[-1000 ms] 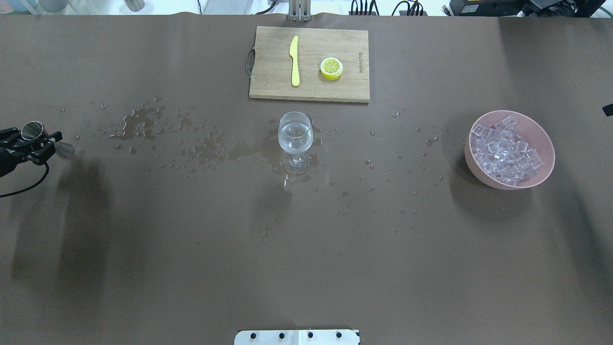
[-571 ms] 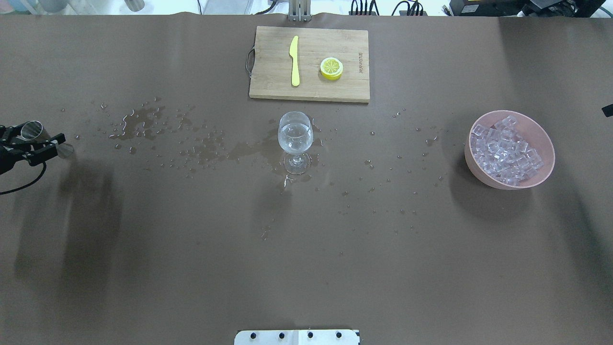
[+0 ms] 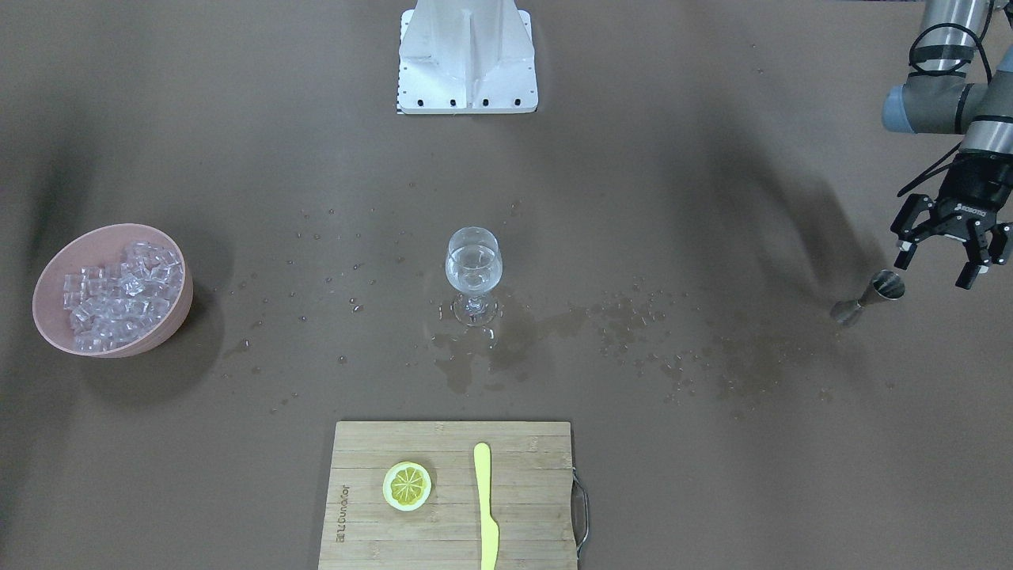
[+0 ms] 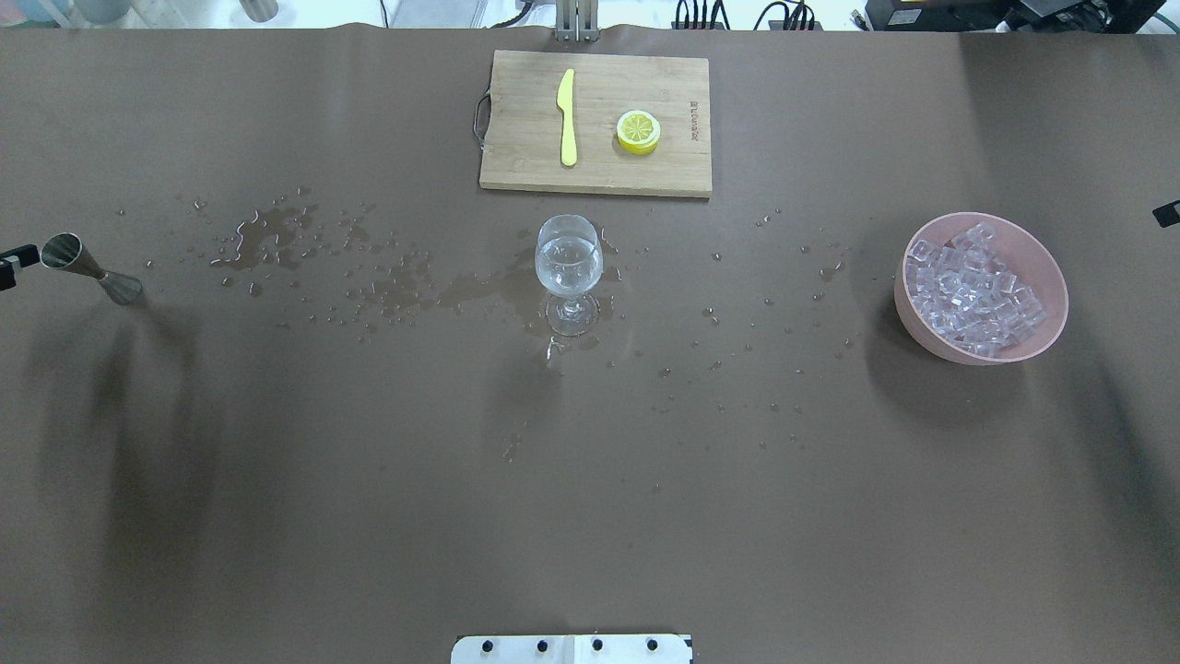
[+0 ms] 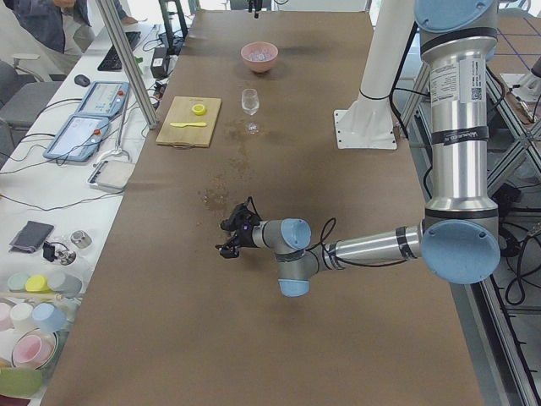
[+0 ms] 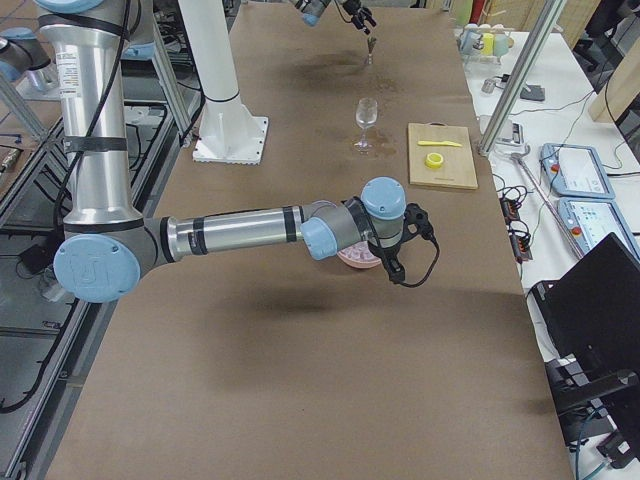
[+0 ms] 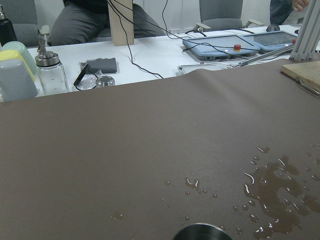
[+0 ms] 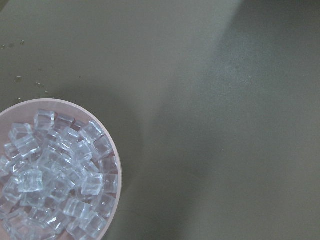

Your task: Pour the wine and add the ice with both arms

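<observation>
A wine glass holding a little clear wine stands mid-table. The ice, many small clear cubes, fills a pink bowl on the robot's right; both also show in the right wrist view, ice and bowl. A steel jigger stands alone at the far left. My left gripper is open and empty, just beside and above the jigger, not touching it. My right gripper hovers by the bowl; it is open.
A wooden cutting board at the far side carries a yellow knife and a lemon slice. Spilled drops and puddles run left of the glass. The white base block sits at the near edge.
My left gripper has let go of the jigger and drawn back left, almost out of the overhead view. The jigger stays standing on the table.
</observation>
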Robot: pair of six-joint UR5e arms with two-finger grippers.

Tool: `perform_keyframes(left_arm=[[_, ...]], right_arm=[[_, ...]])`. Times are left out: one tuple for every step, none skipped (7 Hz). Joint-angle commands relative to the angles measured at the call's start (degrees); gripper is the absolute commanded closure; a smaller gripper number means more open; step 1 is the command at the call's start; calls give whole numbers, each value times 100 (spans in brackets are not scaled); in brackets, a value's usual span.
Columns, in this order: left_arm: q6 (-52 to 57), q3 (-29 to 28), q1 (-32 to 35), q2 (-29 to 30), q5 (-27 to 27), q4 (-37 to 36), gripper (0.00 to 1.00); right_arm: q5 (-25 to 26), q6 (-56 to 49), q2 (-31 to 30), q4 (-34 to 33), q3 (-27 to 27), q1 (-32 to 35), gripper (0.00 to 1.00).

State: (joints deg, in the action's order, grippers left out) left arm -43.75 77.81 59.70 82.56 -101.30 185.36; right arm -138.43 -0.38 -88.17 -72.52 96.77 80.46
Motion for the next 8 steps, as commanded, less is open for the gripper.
perform_keyframes(left_arm=[[-11, 1135, 994, -345, -1542, -1627, 2], [-2, 1349, 1713, -337, -2525, -2392, 2], [42, 1394, 2025, -372, -2883, -2774, 2], [103, 1386, 2019, -712, -3061, -2943, 2], [695, 1395, 1941, -898, -3097, -3284, 2], [1806, 1395, 1940, -1091, -3106, -3766, 2], [2618, 1412, 1958, -1084, -3185, -4623, 2], [3052, 1439, 2053, -1067, -3229, -5232, 2]], right_arm=[[0, 3, 1, 1, 17, -31, 0], [17, 3, 1, 1, 17, -74, 0], [35, 142, 10, 10, 43, -136, 0], [44, 404, 97, 10, 44, -206, 0], [44, 694, 141, 10, 96, -276, 0], [53, 958, 177, 10, 148, -338, 0], [201, 1300, 177, 1, 393, -451, 0], [515, 2095, 151, -8, 665, -748, 0]])
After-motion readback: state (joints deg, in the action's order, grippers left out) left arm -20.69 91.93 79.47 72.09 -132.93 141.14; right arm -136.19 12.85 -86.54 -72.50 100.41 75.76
